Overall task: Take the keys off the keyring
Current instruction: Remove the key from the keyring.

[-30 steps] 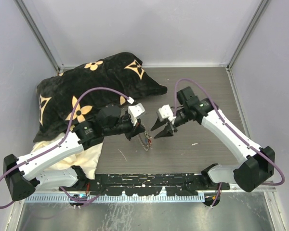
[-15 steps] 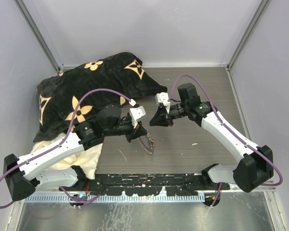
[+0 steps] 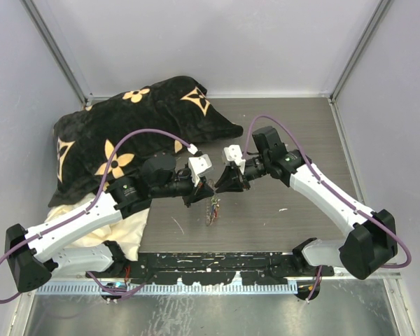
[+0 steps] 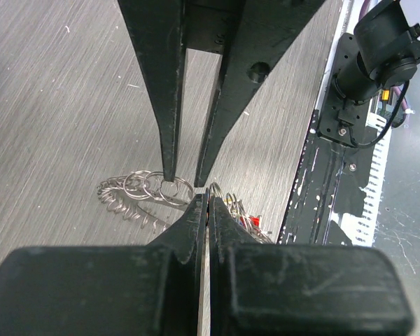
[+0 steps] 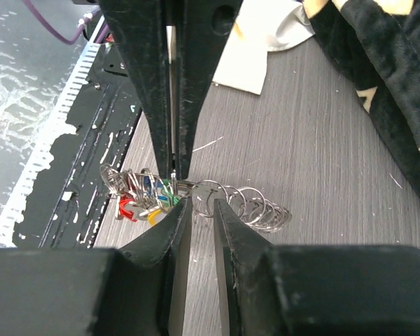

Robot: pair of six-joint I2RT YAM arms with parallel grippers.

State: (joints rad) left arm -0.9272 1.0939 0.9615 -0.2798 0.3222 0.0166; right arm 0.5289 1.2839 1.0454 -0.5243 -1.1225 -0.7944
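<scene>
Midway across the wooden table [image 3: 301,140], we are seeing both arms reaching inward, their tips almost meeting just right of the black flower-patterned cushion [image 3: 126,133]. The left gripper [image 3: 201,189] is showing only a hairline slit between its fingers in both wrist views, and that slit is closing on the wire of the keyring [image 3: 211,208], which is dangling below the tips as a thin, edge-on strand in the overhead view. The right gripper [image 3: 227,183] is facing it from the other side, its jaws standing a narrow gap apart. One small round loop of the ring is sitting right in that gap, spanning it from finger to finger. We cannot tell whether the fingers are actually pressing on the loop or only bracketing it. From the right wrist camera we are reading the ring as a chain of overlapping silver loops trailing away toward the cushion side. The keys [image 5: 143,203] are bunching at the opposite end, toward the black rail at the near edge. Red, green, blue and yellow heads are showing there, all threaded on the wire. The trailing loops are hanging in the air, well clear of the wood grain. A cream cloth [image 3: 119,234] is lying under the left arm, beside the cushion.
</scene>
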